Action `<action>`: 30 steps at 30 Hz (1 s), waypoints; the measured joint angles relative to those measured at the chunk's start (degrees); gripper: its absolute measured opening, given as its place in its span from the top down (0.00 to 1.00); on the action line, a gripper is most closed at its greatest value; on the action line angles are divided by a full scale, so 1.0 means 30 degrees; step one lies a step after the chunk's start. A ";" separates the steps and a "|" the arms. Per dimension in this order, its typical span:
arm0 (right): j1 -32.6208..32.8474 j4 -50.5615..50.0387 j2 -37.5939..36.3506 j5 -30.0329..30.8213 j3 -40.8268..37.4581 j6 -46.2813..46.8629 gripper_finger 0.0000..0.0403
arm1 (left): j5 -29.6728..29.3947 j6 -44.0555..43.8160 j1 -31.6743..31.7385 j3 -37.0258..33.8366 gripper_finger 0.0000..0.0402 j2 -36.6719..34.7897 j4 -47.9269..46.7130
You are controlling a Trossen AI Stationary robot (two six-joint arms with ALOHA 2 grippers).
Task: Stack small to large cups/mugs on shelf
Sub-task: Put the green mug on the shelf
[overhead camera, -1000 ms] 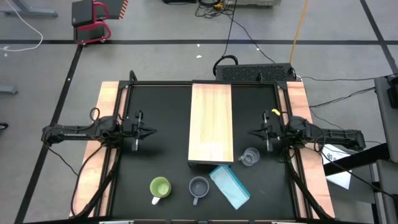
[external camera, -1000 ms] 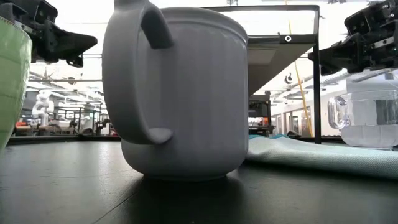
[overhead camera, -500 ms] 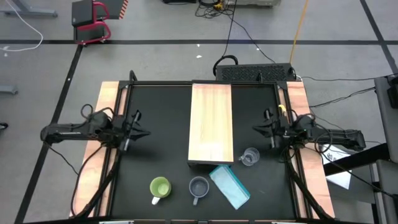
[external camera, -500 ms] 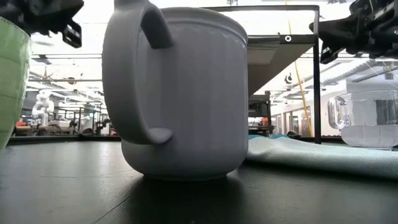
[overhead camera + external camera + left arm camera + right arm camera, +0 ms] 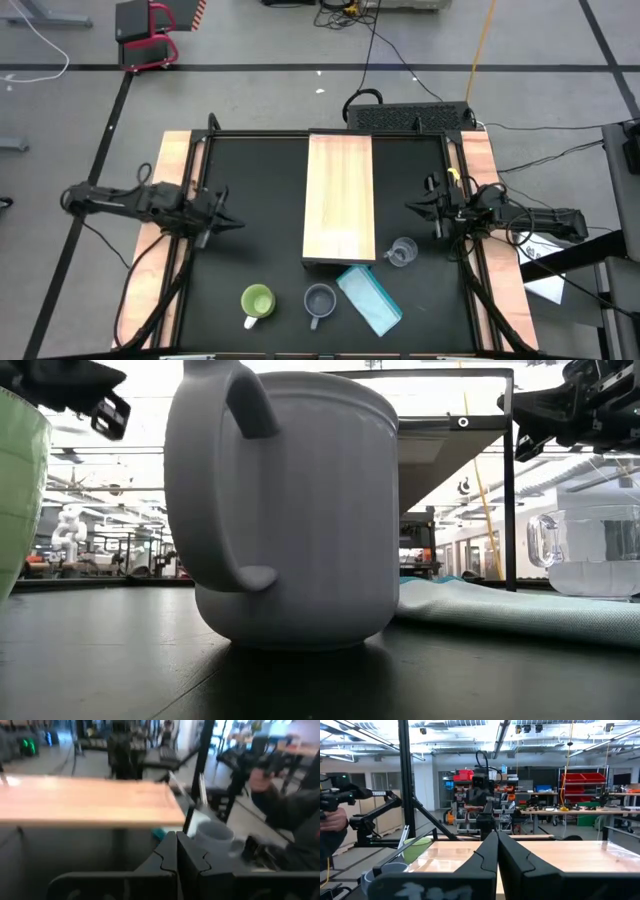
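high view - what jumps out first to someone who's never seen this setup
The long light-wood shelf runs down the middle of the black table, bare on top. The three cups sit off it at the near edge: green mug, grey-blue mug, clear glass cup. The left gripper and right gripper flank the shelf, both shut.

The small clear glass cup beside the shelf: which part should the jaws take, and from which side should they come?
Probably the rim of the clear glass cup, from above. It stands upright and open-topped, close beside the shelf, so a side approach is cramped there. The right gripper is nearest; its jaws are shut and would have to open first.
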 joint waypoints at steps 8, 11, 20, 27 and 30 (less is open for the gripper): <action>0.0003 0.0005 0.0000 -0.0005 0.0000 -0.0151 1.00 | -0.0708 -0.1819 -0.2736 0.1004 1.00 0.4952 0.0988; 0.0002 0.0000 0.0000 -0.0003 0.0000 -0.0151 1.00 | -0.2174 -0.1312 -0.4288 0.2620 1.00 0.6633 0.0266; 0.0003 -0.0094 0.0000 -0.0007 0.0000 -0.0151 1.00 | -0.7537 0.1846 -0.9303 0.7620 1.00 1.0152 -0.2276; 0.0000 -0.0369 0.0007 -0.0007 0.0005 -0.0155 1.00 | -1.0234 0.0744 -1.1117 0.7861 1.00 1.1691 -0.2807; -0.0002 -0.0380 0.0007 -0.0007 0.0007 -0.0218 1.00 | -1.0103 -0.0725 -1.1112 0.7861 1.00 1.2870 -0.2829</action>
